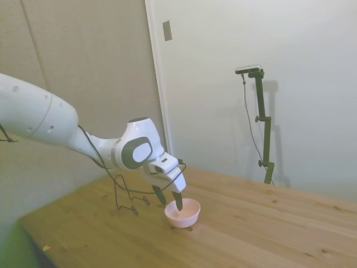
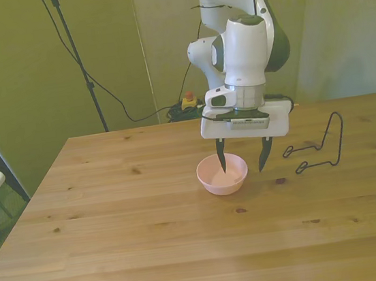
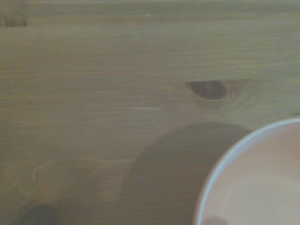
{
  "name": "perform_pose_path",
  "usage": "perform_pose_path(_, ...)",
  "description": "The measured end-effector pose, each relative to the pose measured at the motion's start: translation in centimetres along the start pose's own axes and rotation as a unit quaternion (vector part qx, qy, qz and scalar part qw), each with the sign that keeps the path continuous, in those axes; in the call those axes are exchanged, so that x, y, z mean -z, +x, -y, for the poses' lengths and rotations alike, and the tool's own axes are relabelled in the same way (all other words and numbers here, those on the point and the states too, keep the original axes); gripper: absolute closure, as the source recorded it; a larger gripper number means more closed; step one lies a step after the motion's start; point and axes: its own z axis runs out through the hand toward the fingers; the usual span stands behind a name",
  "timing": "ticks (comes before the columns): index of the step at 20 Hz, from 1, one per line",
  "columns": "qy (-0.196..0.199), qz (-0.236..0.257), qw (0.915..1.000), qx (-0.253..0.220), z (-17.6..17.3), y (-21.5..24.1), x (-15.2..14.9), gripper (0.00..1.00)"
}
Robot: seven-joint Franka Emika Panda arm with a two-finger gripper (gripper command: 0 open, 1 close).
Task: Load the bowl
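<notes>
Grasp step: gripper (image 2: 244, 164) jaws apart, straddling the bowl's (image 2: 222, 174) rim, one finger inside. Bowl sits mid-table, wire rack (image 2: 320, 146) beside. Rim contact unclear. Next: close, then lift toward rack.

Room light is soft and even, with a greenish cast across the front view. The wrist view is blurred and dim; the small pale pink plastic bowl (image 3: 262, 183) throws a broad shadow on the wooden table (image 3: 117, 70).
</notes>
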Motion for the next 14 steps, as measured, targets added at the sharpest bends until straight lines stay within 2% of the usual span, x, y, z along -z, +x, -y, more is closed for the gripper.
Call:
perform_pose_path(7,-0.011,0.005,0.9999,-0.004,0.0,0.5,-1.9,1.00)
perform_pose_path(14,-0.010,0.003,0.9999,-0.014,-0.6,1.3,-2.2,1.00)
